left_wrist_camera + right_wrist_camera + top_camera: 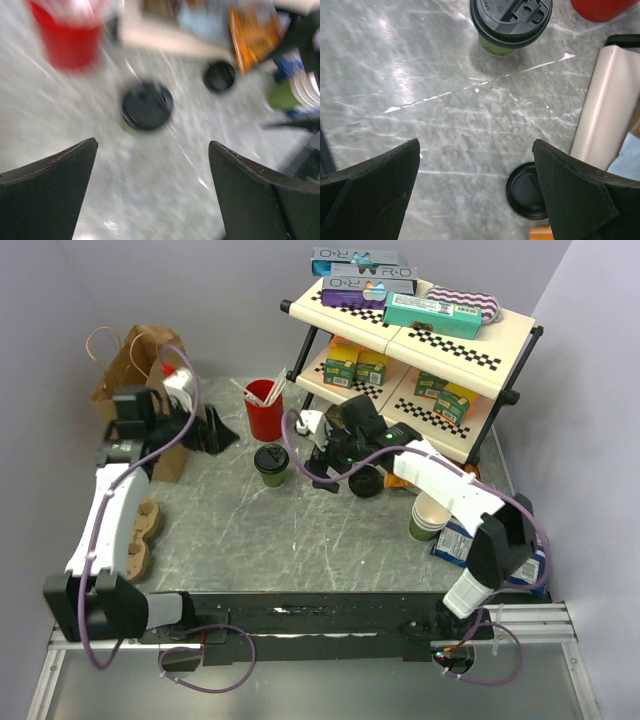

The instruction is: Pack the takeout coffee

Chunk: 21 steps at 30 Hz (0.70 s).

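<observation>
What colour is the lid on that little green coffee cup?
The lid is black, clearest in the right wrist view.

Takeout coffee (271, 464) (upright) beside red cup (264, 408)

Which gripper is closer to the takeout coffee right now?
Right. The right gripper is open just right of the takeout coffee; the left gripper, also open, hangs farther off on its other side.
</observation>
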Each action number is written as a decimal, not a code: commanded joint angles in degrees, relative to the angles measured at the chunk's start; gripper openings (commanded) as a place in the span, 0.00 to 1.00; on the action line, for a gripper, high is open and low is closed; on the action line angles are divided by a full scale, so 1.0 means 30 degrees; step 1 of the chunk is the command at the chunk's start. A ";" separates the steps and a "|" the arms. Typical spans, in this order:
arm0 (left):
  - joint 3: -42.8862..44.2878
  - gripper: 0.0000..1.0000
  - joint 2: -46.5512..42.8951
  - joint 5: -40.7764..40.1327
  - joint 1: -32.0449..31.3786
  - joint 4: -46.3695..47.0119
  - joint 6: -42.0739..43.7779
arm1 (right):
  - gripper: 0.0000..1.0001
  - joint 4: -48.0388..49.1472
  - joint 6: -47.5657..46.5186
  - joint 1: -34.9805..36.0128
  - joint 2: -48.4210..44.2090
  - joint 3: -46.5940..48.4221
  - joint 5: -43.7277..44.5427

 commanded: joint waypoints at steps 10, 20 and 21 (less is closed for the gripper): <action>0.9900 0.99 -0.0248 -0.4344 0.2757 -0.9302 1.0653 | 1.00 -0.0475 0.2360 -0.0840 -0.3715 -0.2240 -0.0383; 0.5317 0.88 0.0521 -1.1935 0.7889 -1.3188 0.8563 | 1.00 -0.2081 0.3003 -0.0958 -0.4628 -0.3533 -0.0998; 0.4577 0.88 0.0313 -1.2316 0.7947 -1.2749 0.8592 | 1.00 -0.2376 0.3207 -0.0987 -0.4308 -0.3474 -0.1144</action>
